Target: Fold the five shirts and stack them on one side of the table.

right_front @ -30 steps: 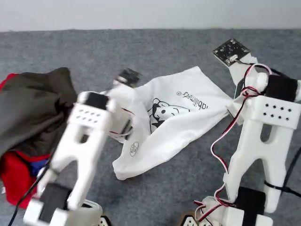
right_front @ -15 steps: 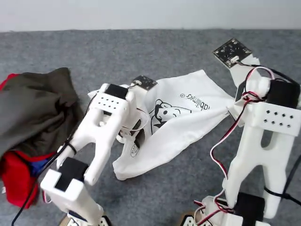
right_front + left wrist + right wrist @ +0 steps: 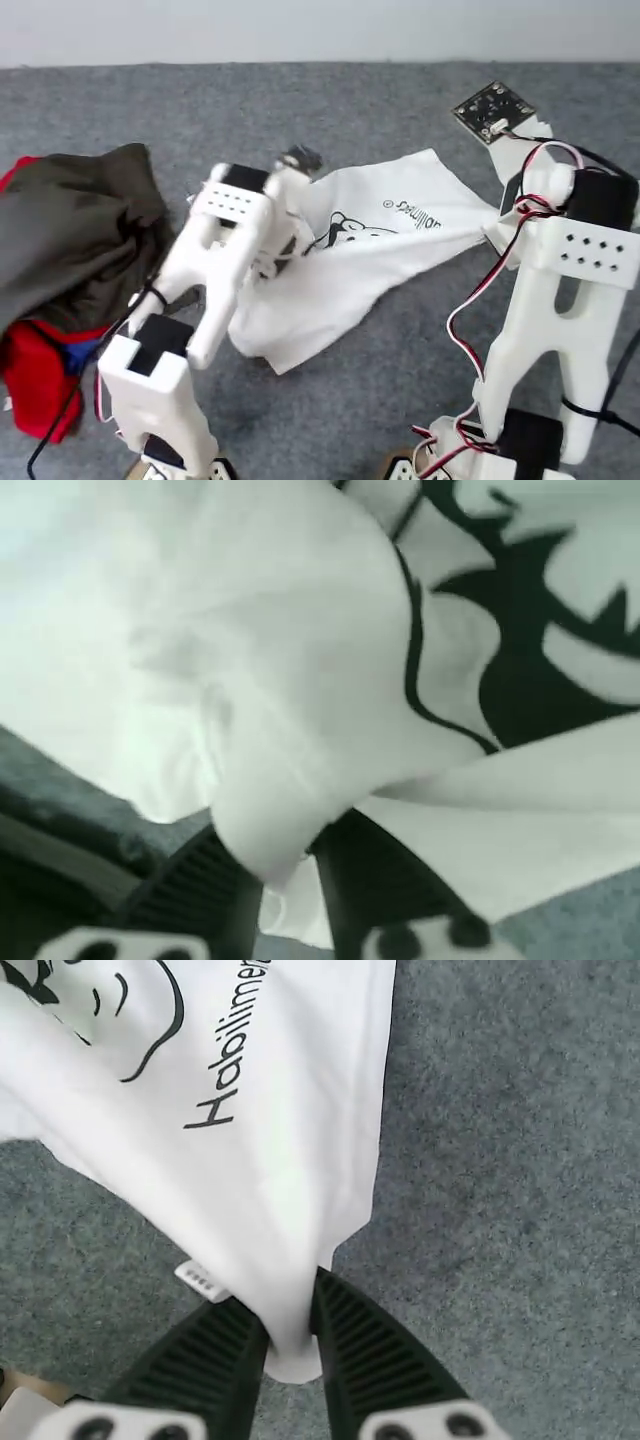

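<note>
A heap of unfolded shirts lies at the left edge of the bench: a dark olive shirt (image 3: 70, 230) on top, a red shirt (image 3: 35, 375) beneath it, and a small blue patch (image 3: 85, 350) showing between them. The left arm (image 3: 210, 270) rises from the near edge just beside this heap and leans across the left part of the white shirt (image 3: 380, 250), hiding that part and much of its black cartoon print in the high view. The right arm (image 3: 565, 290) stands near the right edge.

The white shirt lies crumpled mid-bench, pulled out between the two arms. The left tool (image 3: 285, 865) is clenched on a bunched fold of the white shirt beside the print. The right tool (image 3: 290, 1320) is clenched on the shirt's right-hand corner, which is drawn to a point.

The bench (image 3: 380, 110) is covered in grey, carpet-like material. A plain pale wall (image 3: 300, 30) runs along the far edge.
</note>
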Tool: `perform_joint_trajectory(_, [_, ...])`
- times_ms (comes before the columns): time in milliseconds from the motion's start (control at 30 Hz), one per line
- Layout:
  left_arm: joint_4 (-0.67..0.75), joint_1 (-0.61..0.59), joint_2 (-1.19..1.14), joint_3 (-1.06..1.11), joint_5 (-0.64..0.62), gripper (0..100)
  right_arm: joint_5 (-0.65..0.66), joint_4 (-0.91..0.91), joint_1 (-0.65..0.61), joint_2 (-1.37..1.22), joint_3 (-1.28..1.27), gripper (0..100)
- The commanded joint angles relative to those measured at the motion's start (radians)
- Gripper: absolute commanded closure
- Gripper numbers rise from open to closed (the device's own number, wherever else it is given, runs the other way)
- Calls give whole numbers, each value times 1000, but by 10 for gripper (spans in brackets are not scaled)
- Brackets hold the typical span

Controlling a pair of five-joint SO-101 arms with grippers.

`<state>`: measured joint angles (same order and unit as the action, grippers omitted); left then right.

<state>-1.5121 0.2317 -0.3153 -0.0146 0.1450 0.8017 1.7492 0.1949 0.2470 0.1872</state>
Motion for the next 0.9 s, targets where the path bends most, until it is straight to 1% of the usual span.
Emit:
perform_joint_trajectory(0, [31, -78, 43, -97, 11, 987, -11, 22, 12, 35, 38, 990])
perform_joint_trajectory(133, [71, -129, -3, -166, 12, 987, -58, -27, 7, 30, 37, 990])
perform_joint_trajectory(267, [80, -138, -78, -239, 8, 976, -92, -99, 4, 30, 6, 990])
perform_joint_trajectory(367, [80, -141, -107, -300, -6, 920, -94, -166, 5, 30, -77, 990])
perform_joint_trajectory(500, [110, -176, -118, -410, -78, 844, -95, -254, 7, 31, -153, 990])
perform_joint_trajectory(667, [160, -201, -120, -458, -54, 841, -157, -346, 1, 30, -178, 990])
perform_joint_trajectory(867, [153, -201, -132, -463, -34, 840, -157, -363, -50, 30, -210, 990])
